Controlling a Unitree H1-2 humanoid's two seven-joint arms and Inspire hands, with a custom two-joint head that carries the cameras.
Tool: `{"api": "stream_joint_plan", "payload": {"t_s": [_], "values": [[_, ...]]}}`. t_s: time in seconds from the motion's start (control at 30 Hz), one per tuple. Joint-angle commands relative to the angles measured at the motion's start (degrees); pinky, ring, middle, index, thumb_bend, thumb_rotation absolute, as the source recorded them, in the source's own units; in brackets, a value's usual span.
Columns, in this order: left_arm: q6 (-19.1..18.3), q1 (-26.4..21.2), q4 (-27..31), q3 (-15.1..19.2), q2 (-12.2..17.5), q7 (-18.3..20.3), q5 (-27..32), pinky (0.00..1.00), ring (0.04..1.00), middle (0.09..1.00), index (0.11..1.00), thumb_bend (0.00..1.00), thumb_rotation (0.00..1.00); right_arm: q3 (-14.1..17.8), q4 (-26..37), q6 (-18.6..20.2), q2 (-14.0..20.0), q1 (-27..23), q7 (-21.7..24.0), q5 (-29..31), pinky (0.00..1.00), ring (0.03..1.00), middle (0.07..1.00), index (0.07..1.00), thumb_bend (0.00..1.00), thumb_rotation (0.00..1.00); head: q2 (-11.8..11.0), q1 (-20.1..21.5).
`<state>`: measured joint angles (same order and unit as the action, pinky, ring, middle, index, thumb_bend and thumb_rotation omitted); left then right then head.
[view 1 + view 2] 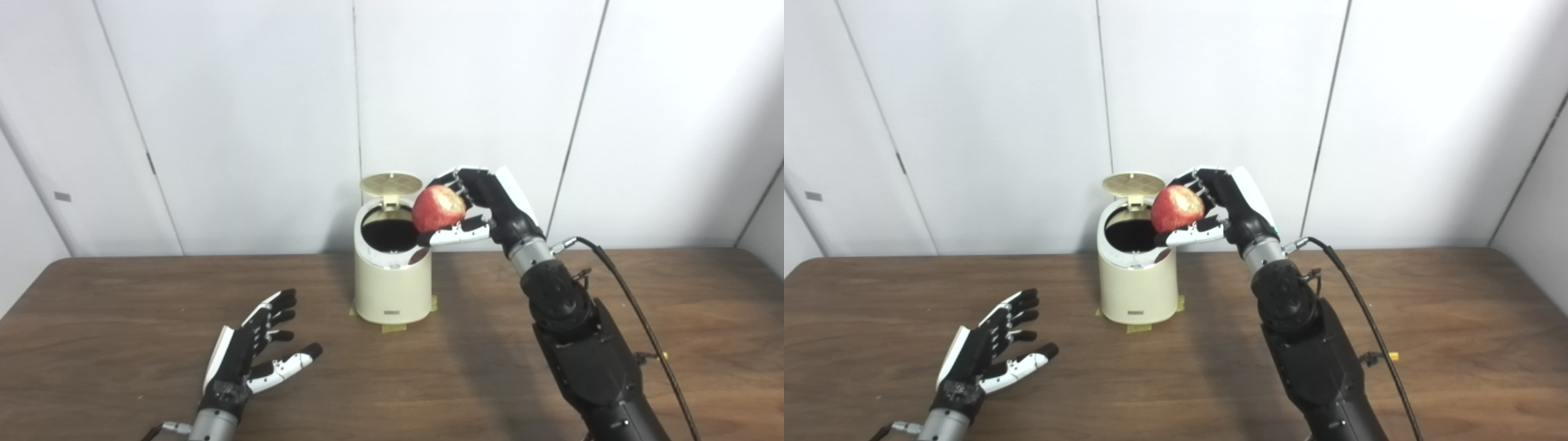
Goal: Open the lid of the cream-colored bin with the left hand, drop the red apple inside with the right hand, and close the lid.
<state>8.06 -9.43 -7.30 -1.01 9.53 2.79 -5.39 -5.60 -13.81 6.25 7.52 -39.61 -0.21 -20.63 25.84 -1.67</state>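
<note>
Bin: smooth cream plastic, slight sheen; lid underside ribbed. Apple, between the right hand's fingers: red skin, dull, with a pale rough patch. Desk: brown wood grain, matt. Fingers were black-and-white hard plastic.

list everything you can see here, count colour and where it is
cream-colored round plastic bin: one, cream, standing at the middle of the table toward the back, mouth open and dark inside
round hinged bin lid: one, cream-tan, swung up behind the bin's opening
red apple: one, red with a pale patch, held in the air over the right rim of the bin
strips of yellow tape: a few, yellow, on the table under the bin's base
dark brown wooden table: one, brown, across the lower picture
white wall panels: several, white, behind the table
black cable: one, black, running along the right arm
left hand: one, black and white, open, low over the table's front left
right hand: one, black and white, shut on the apple
</note>
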Motion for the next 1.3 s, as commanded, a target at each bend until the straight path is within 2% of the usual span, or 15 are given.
{"api": "stream_joint_plan", "payload": {"t_s": [0.0,0.13,0.33,0.5,0.6,0.63,0.67,0.73,0.83,1.0,1.03,1.07,1.17,1.2,1.27], "values": [[2.1,0.2,-2.0,-1.0,-1.8,-0.6,-0.5,0.70,0.825,0.865,0.887,0.75,0.21,0.2,0.2,-1.4,-0.1,-4.2,-1.6,-0.3,0.42,0.420,0.440,0.534,0.52,0.00,0.1,-0.1],[2.1,0.1,-2.0,-1.2,-1.9,-0.6,-0.3,0.71,0.830,0.864,0.883,0.76,0.21,0.0,-1.4,-0.4,-0.9,-5.5,-2.2,-0.4,0.43,0.424,0.436,0.535,0.52,0.00,0.1,-0.1],[1.9,0.1,-1.8,-1.3,-2.1,-0.7,-0.3,0.69,0.824,0.866,0.883,0.75,0.19,-0.2,-4.3,0.0,-1.9,-7.3,-2.8,0.0,0.61,0.500,0.443,0.527,0.52,0.00,0.3,-0.3],[1.9,0.1,-1.9,-1.5,-2.2,-0.8,-0.5,0.71,0.834,0.869,0.886,0.76,0.20,-1.0,-6.8,-0.3,-2.2,-8.5,-3.7,-1.0,0.46,0.441,0.443,0.523,0.52,0.00,0.5,-0.6],[1.8,0.0,-1.9,-1.6,-2.4,-1.0,-0.9,0.73,0.832,0.870,0.887,0.76,0.21,-1.4,-7.7,0.2,-2.5,-8.9,-3.8,-1.1,0.45,0.441,0.440,0.528,0.52,0.00,0.6,-1.0],[1.8,0.0,-1.8,-1.7,-2.5,-1.1,-0.9,0.73,0.831,0.870,0.888,0.76,0.22,-1.5,-8.1,-0.1,-2.6,-9.1,-3.9,-1.1,0.47,0.448,0.440,0.530,0.52,0.00,0.6,-1.1],[1.7,0.0,-1.8,-1.7,-2.5,-1.1,-0.9,0.73,0.831,0.870,0.887,0.76,0.22,-1.6,-8.6,-0.5,-2.7,-9.2,-4.0,-1.0,0.58,0.472,0.440,0.532,0.52,0.00,0.7,-1.1],[1.7,0.0,-1.8,-1.7,-2.6,-1.2,-0.9,0.74,0.834,0.870,0.888,0.76,0.22,-1.8,-9.4,-1.1,-2.8,-9.5,-4.2,-1.0,0.68,0.485,0.440,0.531,0.52,0.00,0.7,-1.2],[1.7,0.0,-1.8,-1.6,-2.7,-0.9,-0.3,0.73,0.833,0.869,0.889,0.76,0.21,-2.0,-10.1,-0.7,-3.2,-9.8,-4.0,-0.8,0.45,0.435,0.439,0.531,0.52,0.00,0.8,-1.3],[1.4,-0.1,-1.6,-1.6,-2.9,-0.7,-0.1,0.70,0.833,0.873,0.888,0.76,0.20,-2.5,-10.9,-0.5,-3.6,-9.9,-3.7,-0.6,0.41,0.434,0.441,0.528,0.52,0.00,0.9,-1.3],[1.4,-0.1,-1.5,-1.6,-2.9,-0.7,0.0,0.71,0.833,0.873,0.888,0.76,0.20,-3.0,-11.2,-0.5,-3.3,-10.0,-3.4,-1.0,0.45,0.491,0.455,0.524,0.52,0.00,0.9,-1.4],[1.3,0.0,-1.5,-1.6,-2.9,-0.6,0.1,0.70,0.831,0.871,0.888,0.76,0.19,-3.7,-11.4,-0.6,-2.9,-10.0,-3.0,-1.7,0.56,0.590,0.559,0.625,0.71,0.05,0.9,-1.4],[1.2,0.0,-1.3,-1.7,-2.9,-0.8,-0.4,0.70,0.828,0.868,0.886,0.76,0.20,-5.4,-11.4,0.8,-2.1,-10.0,-1.9,-3.1,0.74,0.789,0.757,0.787,0.90,0.14,1.0,-1.5],[1.3,0.0,-1.4,-1.7,-2.8,-0.8,-0.5,0.70,0.827,0.868,0.886,0.76,0.20,-5.7,-11.3,1.4,-2.0,-9.9,-1.8,-3.4,0.77,0.813,0.781,0.805,0.92,0.15,1.0,-1.5],[1.3,0.0,-1.4,-1.7,-2.8,-0.8,-0.5,0.71,0.830,0.869,0.889,0.77,0.22,-6.1,-10.7,2.4,-1.8,-9.7,-1.6,-4.0,0.72,0.835,0.837,0.831,0.93,0.18,1.0,-1.5]]}}
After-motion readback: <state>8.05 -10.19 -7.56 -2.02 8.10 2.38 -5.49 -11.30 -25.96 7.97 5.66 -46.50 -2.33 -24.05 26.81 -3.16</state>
